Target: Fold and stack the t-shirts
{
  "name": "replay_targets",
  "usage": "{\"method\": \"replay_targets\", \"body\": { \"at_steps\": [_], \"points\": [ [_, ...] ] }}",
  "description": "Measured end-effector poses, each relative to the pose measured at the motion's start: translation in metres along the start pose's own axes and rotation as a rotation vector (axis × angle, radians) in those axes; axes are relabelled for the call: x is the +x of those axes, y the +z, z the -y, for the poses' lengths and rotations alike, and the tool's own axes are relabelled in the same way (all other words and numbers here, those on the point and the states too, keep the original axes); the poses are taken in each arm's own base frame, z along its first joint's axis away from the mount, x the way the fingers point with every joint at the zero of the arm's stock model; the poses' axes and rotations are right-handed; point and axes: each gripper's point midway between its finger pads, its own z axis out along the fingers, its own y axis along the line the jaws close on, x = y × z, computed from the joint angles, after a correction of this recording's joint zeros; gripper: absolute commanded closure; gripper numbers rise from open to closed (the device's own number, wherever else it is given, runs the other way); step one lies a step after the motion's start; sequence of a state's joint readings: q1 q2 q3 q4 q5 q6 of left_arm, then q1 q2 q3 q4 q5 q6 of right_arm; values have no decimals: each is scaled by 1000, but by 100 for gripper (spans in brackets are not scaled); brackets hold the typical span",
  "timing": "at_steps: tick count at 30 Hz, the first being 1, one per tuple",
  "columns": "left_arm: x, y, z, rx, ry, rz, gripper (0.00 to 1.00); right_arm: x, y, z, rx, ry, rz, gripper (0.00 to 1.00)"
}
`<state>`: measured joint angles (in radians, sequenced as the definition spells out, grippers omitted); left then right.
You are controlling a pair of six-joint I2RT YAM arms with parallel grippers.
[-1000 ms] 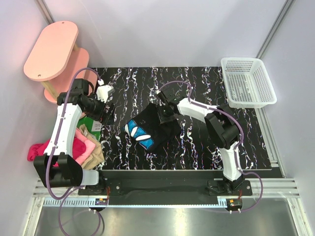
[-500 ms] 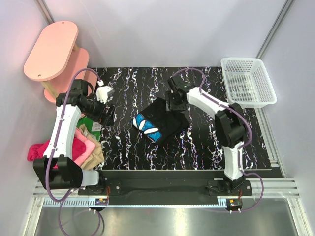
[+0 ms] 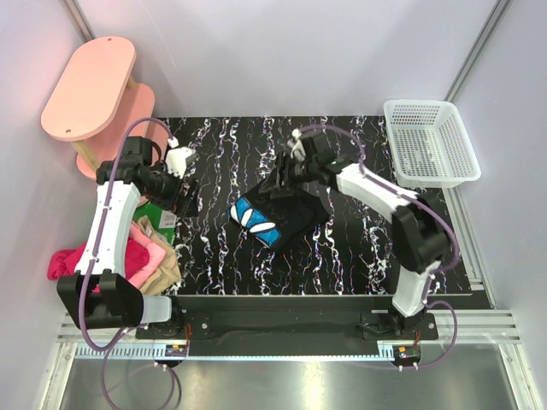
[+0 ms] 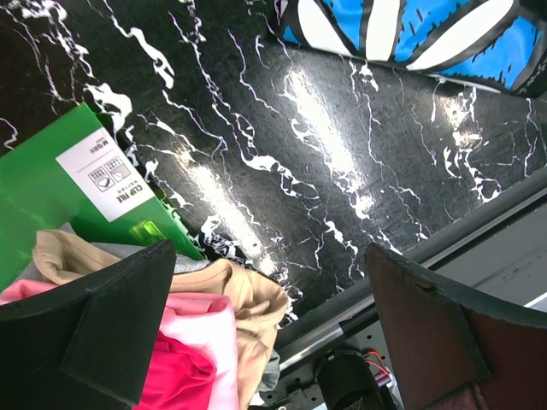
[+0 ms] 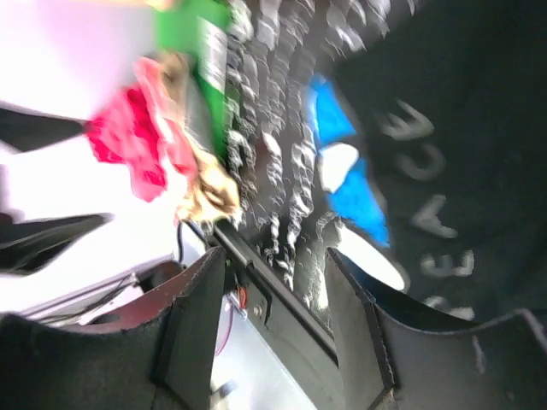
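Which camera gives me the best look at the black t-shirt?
Top external: the whole black t-shirt lies mid-table, outline clear. Left wrist catches only its blue-and-white print at the frame's top edge; right wrist gives a blurred partial close-up.

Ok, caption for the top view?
Right pincer open above the folded black t-shirt; left pincer open near the pile of tees.

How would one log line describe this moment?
left gripper: open, near pile of tees | right gripper: open, over black t-shirt | black t-shirt: folded, table centre

Left fingers (image 4: 107, 320) wide apart — right fingers (image 5: 190, 337) parted.
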<state>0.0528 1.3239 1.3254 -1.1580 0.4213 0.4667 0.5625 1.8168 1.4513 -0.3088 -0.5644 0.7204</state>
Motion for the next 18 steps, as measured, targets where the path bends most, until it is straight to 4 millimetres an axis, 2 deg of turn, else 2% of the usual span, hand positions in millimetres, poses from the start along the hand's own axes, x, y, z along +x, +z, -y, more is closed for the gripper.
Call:
{"method": "replay_targets", "body": {
  "at_steps": [4, 6, 8, 10, 12, 18],
  "points": [
    [-5, -2, 1, -1, 6, 12, 1, 43, 42, 62, 44, 191, -167, 44],
    [-7, -3, 3, -1, 10, 15, 1, 64, 53, 90, 74, 282, -227, 45],
    [-9, -3, 5, 3, 18, 17, 1, 75, 57, 107, 86, 347, -260, 45],
    [-14, -1, 14, 16, 44, 18, 1, 76, 58, 110, 68, 378, -274, 44],
    [-21, 3, 32, 49, 97, 18, 1, 75, 59, 110, 52, 390, -278, 45],
    [-40, 31, 115, 173, 368, 19, 1, 75, 62, 111, 8, 441, -309, 44]
  ]
}}
